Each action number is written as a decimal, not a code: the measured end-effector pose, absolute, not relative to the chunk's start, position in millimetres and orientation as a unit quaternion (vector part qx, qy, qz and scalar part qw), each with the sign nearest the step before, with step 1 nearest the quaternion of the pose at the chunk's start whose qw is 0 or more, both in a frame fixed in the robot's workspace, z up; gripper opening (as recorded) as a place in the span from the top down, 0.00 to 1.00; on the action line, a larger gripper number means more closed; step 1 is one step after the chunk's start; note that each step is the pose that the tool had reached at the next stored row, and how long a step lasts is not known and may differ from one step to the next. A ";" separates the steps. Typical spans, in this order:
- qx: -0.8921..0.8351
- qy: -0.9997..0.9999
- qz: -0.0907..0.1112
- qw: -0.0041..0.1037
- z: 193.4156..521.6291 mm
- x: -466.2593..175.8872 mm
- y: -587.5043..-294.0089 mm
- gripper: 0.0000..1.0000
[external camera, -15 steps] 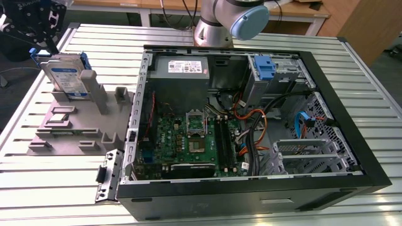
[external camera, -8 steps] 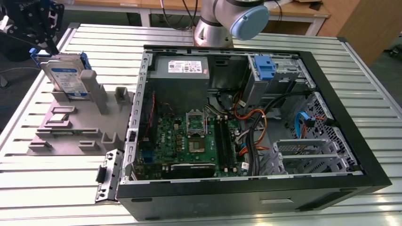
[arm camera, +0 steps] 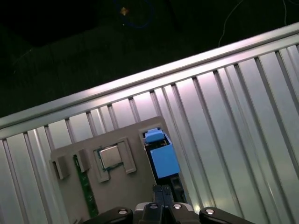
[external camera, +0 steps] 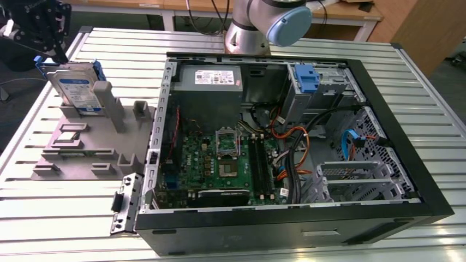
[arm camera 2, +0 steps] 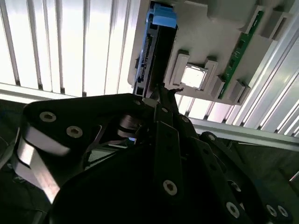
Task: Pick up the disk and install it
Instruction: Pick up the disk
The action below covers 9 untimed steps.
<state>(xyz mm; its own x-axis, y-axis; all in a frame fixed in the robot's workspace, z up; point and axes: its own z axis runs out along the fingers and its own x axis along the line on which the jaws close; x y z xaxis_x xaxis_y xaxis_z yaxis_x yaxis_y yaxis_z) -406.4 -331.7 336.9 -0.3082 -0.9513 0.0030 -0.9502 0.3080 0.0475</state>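
In the exterior view, the disk (external camera: 78, 90) is seen standing on edge in a grey holder (external camera: 73, 147) on the slatted table (external camera: 58, 218), at the exterior view's left of an open computer case (external camera: 429, 185). The gripper (external camera: 51, 54) is held right at the disk's upper edge; whether contact is made cannot be told. Inside the case, a green board (external camera: 218, 158), a grey power supply (external camera: 209, 79) and a blue bracket (external camera: 307, 79) are laid bare. The arm's base (external camera: 251, 30) is mounted behind the case.

In the second wrist view, the disk (arm camera 2: 152, 51) is shown edge-on, with its blue rail at the far end, seated in the holder (arm camera 2: 210, 42). The gripper (arm camera 2: 159, 93) is placed against the disk's near end. A silver chip (arm camera 2: 194, 77) and a green stick (arm camera 2: 240, 46) are kept in slots of the holder beside the disk. Table slats (arm camera 2: 56, 46) are lit behind.

In the first wrist view, the disk (arm camera: 163, 158) is again seen in the holder (arm camera: 126, 186), its blue rail uppermost, with the gripper (arm camera: 161, 191) just at its near end. The chip (arm camera: 110, 157) and the stick (arm camera: 86, 191) are set beside it, and the table (arm camera: 233, 116) is spread around. Whether the claw is apart, together or clamped on the disk cannot be told.
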 end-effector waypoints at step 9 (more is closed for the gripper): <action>0.640 -0.768 -0.018 0.016 336.4 -406.4 -331.7 0.89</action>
<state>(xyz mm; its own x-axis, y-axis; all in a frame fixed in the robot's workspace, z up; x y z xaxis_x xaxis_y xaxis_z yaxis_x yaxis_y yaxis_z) -406.4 -331.7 336.4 -0.1796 -0.9837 0.0021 -0.9826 0.1795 0.0477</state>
